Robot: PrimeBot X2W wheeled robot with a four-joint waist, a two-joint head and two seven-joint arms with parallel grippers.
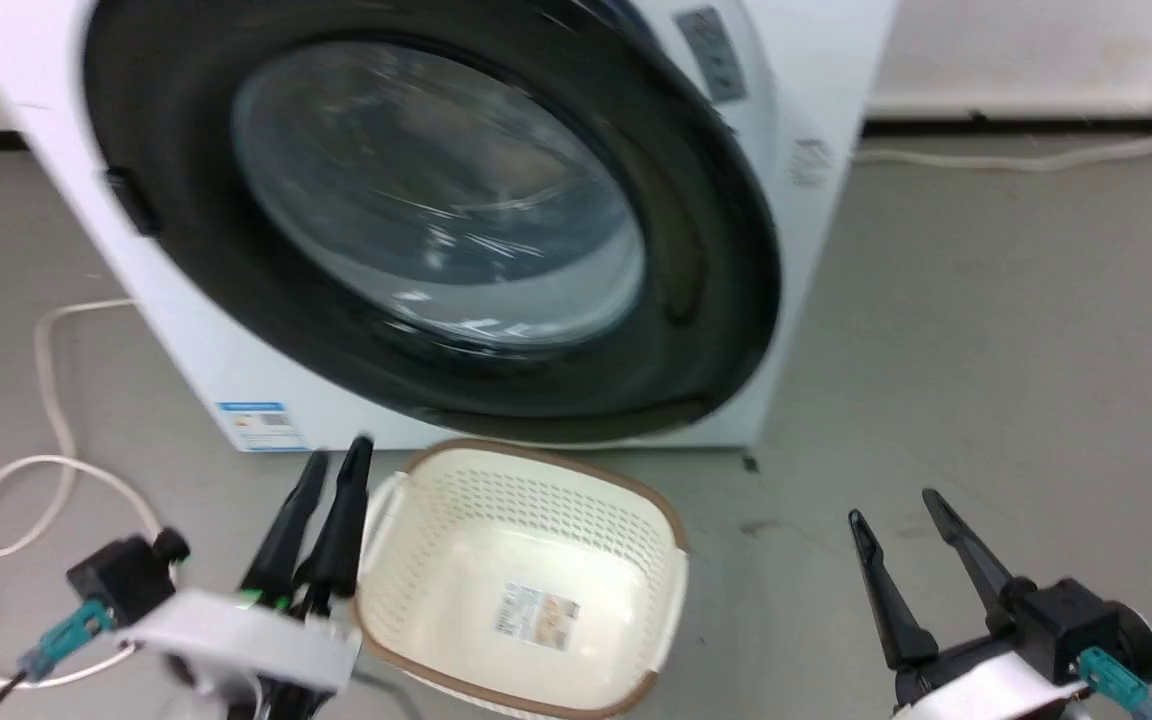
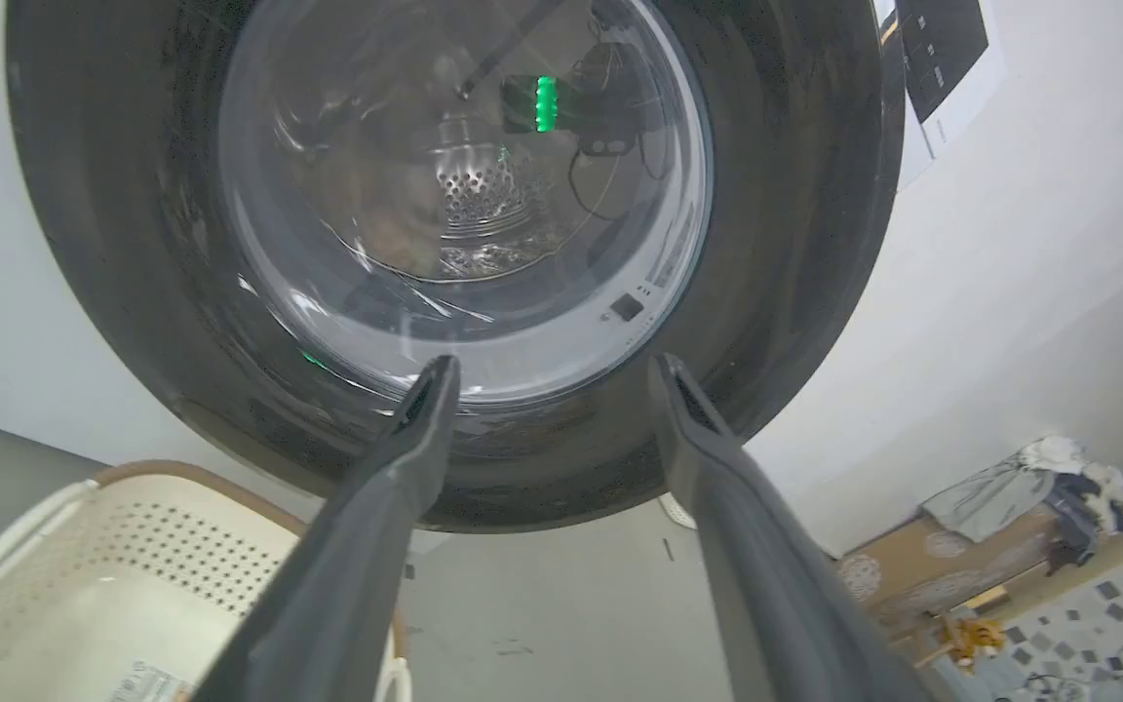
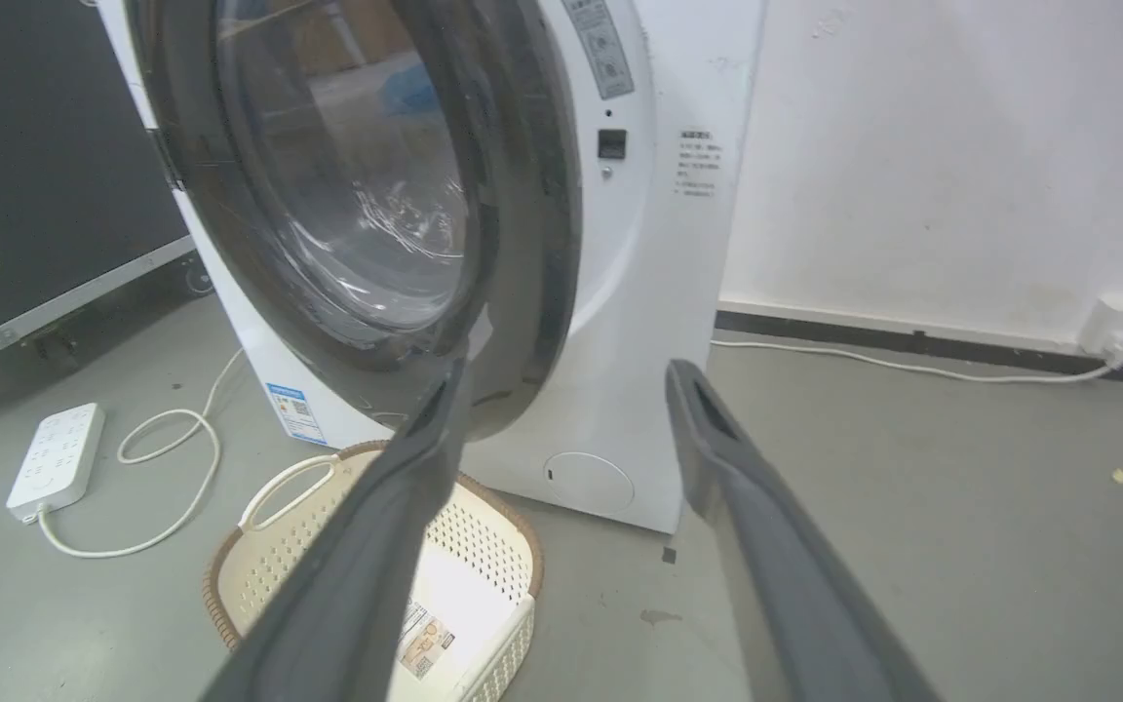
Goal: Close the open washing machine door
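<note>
The washing machine door (image 1: 186,260), black-rimmed with a bulging glass window, stands over the front of the white washing machine (image 1: 816,70) and looks blurred. In the right wrist view the door (image 3: 522,195) stands off the washing machine's (image 3: 649,292) front at an angle, ajar. Through the door's glass (image 2: 464,195) I see the steel drum. My left gripper (image 1: 338,452) is low, left of the basket and below the door's bottom rim. Its fingers stand apart and empty, so this gripper (image 2: 554,366) is open. My right gripper (image 1: 891,505) hangs open and empty at the lower right, clear of the machine (image 3: 569,372).
A cream perforated basket (image 1: 636,500) sits on the floor right under the door, also in the left wrist view (image 2: 133,546) and the right wrist view (image 3: 484,546). A white power strip (image 3: 55,458) and its cable (image 1: 46,400) lie left. Grey floor lies right of the machine.
</note>
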